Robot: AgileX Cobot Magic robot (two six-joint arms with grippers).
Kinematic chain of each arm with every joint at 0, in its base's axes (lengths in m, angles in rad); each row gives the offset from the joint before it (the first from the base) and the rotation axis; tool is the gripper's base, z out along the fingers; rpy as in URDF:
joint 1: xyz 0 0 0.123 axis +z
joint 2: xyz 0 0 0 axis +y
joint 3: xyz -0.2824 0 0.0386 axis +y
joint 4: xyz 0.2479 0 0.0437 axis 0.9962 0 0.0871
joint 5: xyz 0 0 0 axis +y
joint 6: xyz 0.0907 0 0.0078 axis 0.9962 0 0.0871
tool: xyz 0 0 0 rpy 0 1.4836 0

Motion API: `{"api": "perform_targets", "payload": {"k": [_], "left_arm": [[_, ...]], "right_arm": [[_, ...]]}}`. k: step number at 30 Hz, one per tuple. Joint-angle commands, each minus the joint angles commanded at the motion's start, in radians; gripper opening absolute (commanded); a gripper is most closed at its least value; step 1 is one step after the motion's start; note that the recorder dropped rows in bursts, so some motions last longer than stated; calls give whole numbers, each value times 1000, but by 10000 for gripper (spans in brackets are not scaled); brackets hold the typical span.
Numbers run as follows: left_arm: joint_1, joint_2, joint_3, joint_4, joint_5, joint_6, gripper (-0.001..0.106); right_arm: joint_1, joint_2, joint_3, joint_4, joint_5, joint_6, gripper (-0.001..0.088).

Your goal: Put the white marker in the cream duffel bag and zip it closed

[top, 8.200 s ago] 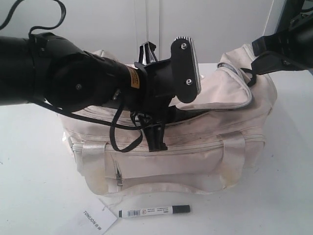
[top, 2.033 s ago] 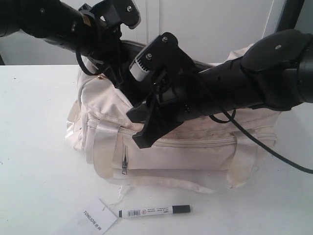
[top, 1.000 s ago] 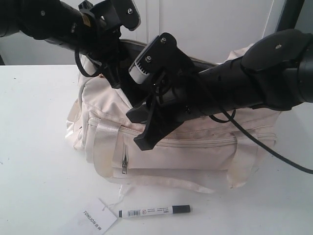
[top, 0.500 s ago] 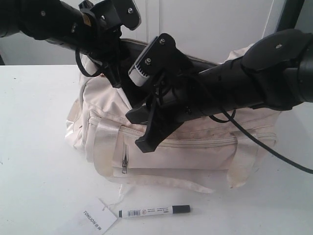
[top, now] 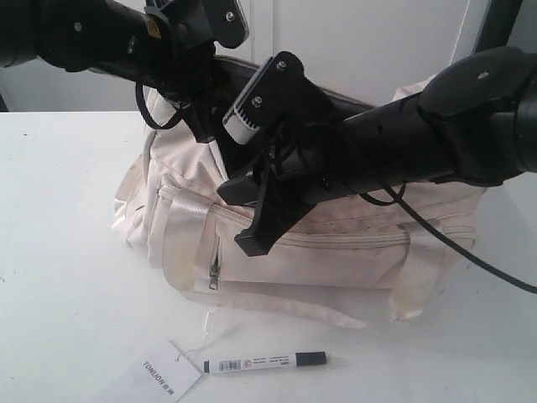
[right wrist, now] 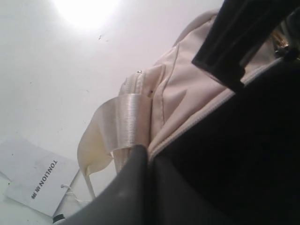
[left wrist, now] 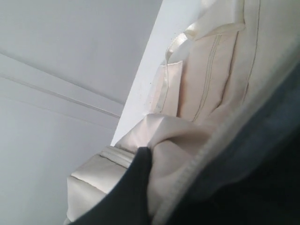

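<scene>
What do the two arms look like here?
Both the left arm and right arm are matte black with rounded joint housings and loose black cables. The left carries a yellow label; the right wrist bears a white ribbed module.

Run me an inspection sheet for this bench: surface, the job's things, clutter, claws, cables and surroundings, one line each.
Surface: white table, carrying the bag, marker and tag.
Job's things: cream duffel bag, top appears open with dark lining showing; white marker lies on the table in front of it, apart from it, not yet bagged.
Clutter: paper tag printed TONLION, beside the marker's left end.
Claws: left claw appears clamped on bunched fabric at the bag's rim; right claw appears clamped on the front rim.
Cables: black cable hangs from the right arm across the bag's end.
Surroundings: white wall panels behind; nothing else seen.
</scene>
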Motion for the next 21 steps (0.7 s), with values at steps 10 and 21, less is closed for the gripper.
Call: {"api": "perform_targets", "payload": {"k": [10,21], "left_arm": [[0,0,0,-18,224,-278,0],[91,2,-89,-322,467,-260,0]], "right_arm": [[0,0,0,0,8,-17,0],[0,0,0,0,14,-16,0]]}}
